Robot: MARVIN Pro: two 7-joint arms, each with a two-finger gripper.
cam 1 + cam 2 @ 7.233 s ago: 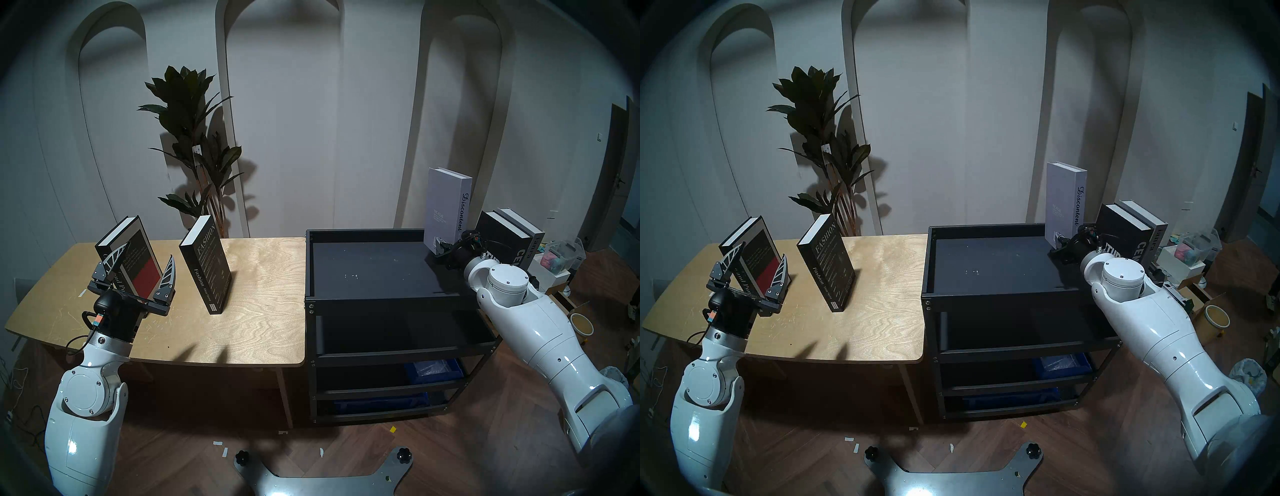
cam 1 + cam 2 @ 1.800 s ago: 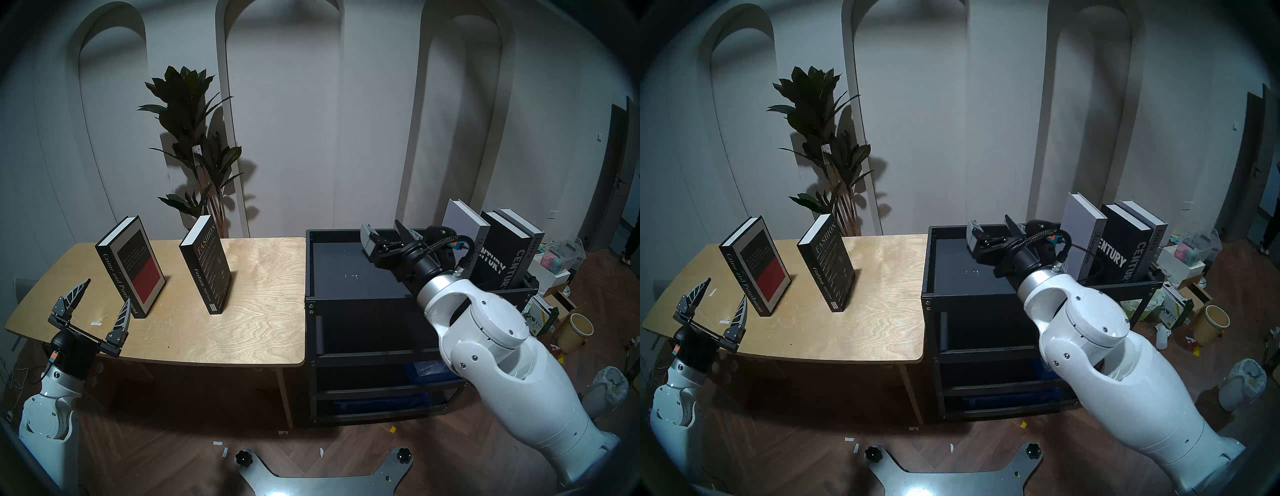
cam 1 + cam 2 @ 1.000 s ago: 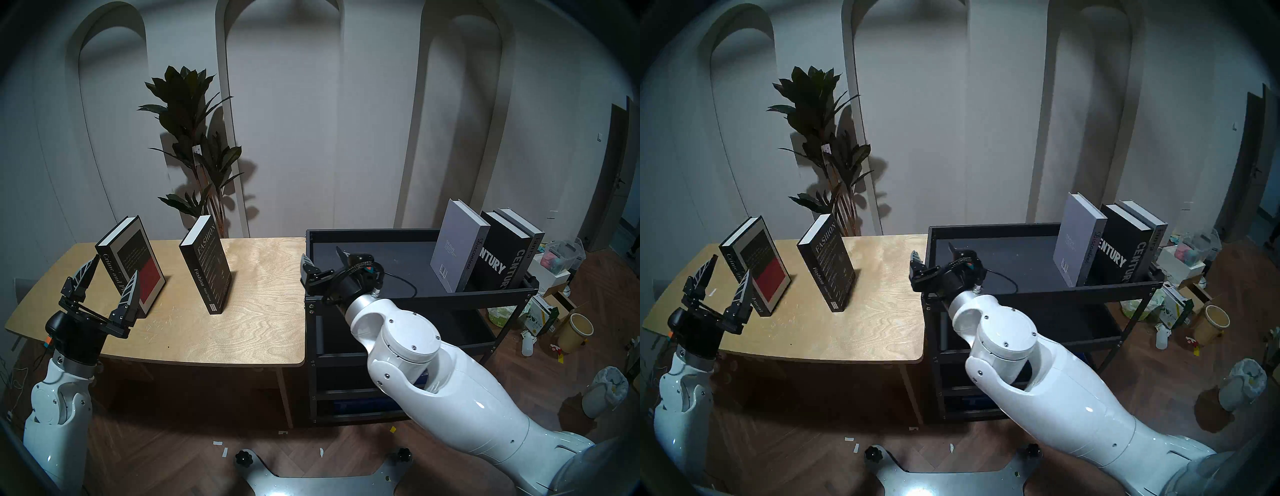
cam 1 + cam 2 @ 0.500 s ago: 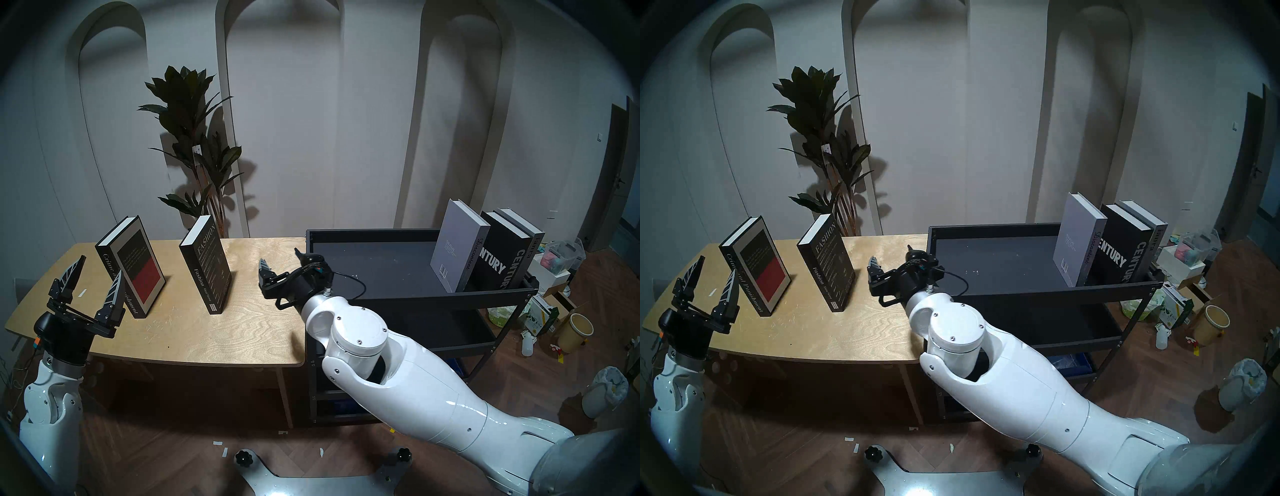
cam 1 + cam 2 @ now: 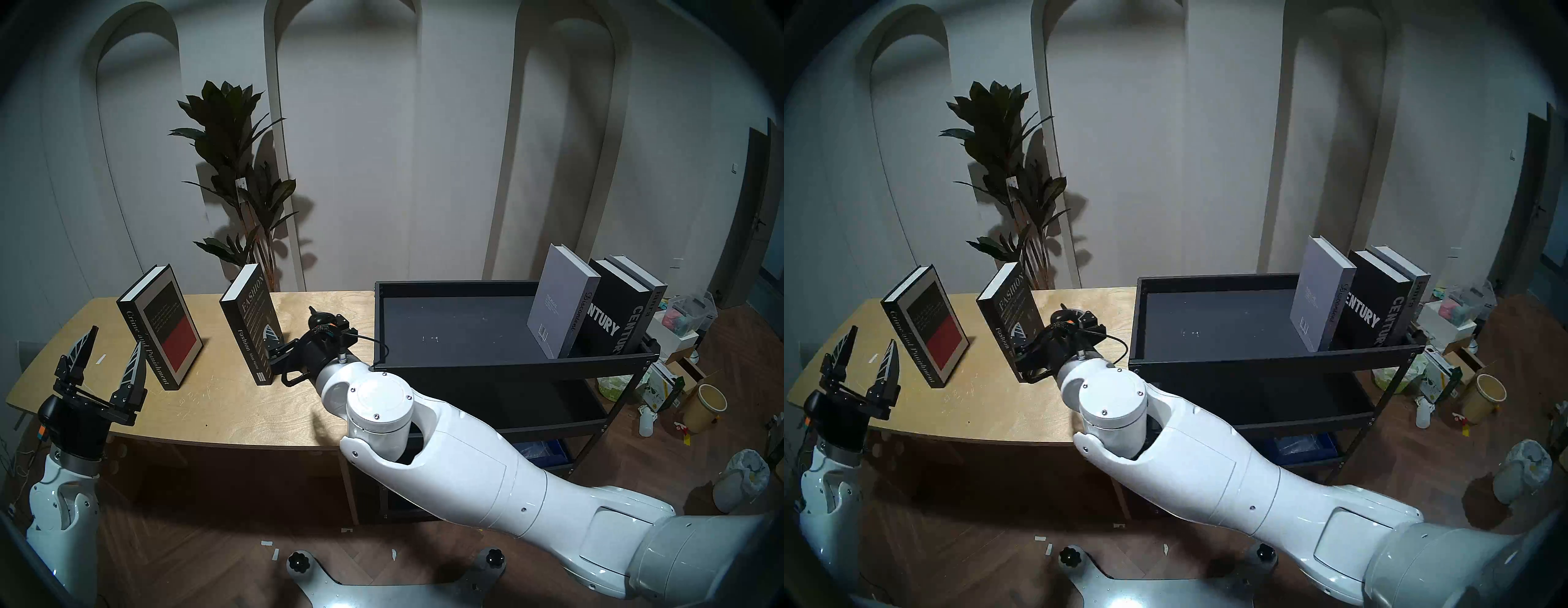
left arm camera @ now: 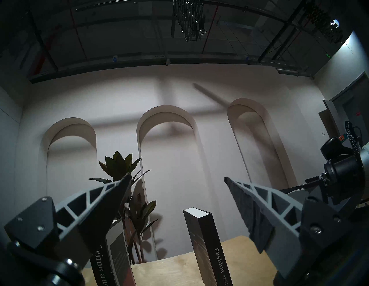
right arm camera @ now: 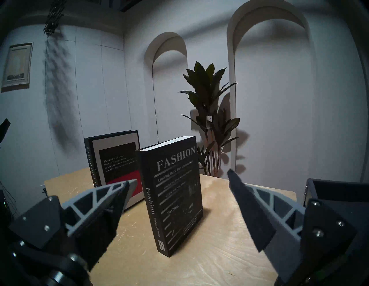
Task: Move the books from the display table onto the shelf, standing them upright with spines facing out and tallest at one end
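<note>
Two black books stand upright on the display table (image 5: 305,407): Crime and Punishment (image 5: 163,327) at the left and Fashion (image 5: 250,322) (image 7: 175,191) beside it. My right gripper (image 5: 292,322) (image 7: 179,176) is open and reaches in from the right. Fashion stands just ahead of its fingers, and no contact shows. My left gripper (image 5: 116,337) (image 6: 176,177) hovers open and empty, front-left of Crime and Punishment. On the shelf (image 5: 509,363), at its right end, stand the grey Discontent (image 5: 553,297), the black Century (image 5: 606,316) and a grey book (image 5: 647,293).
A tall potted plant (image 5: 237,170) stands behind the table. The shelf's lower tiers hold blue bins (image 5: 547,450). Boxes, a yellow bucket (image 5: 706,407) and a bagged bin (image 5: 740,479) crowd the floor at the right. My base plate (image 5: 394,588) lies in front.
My right arm has swung left from the shelf tray across to the Fashion book, its gripper still open. The left gripper has drifted slightly left and back from Crime and Punishment.
</note>
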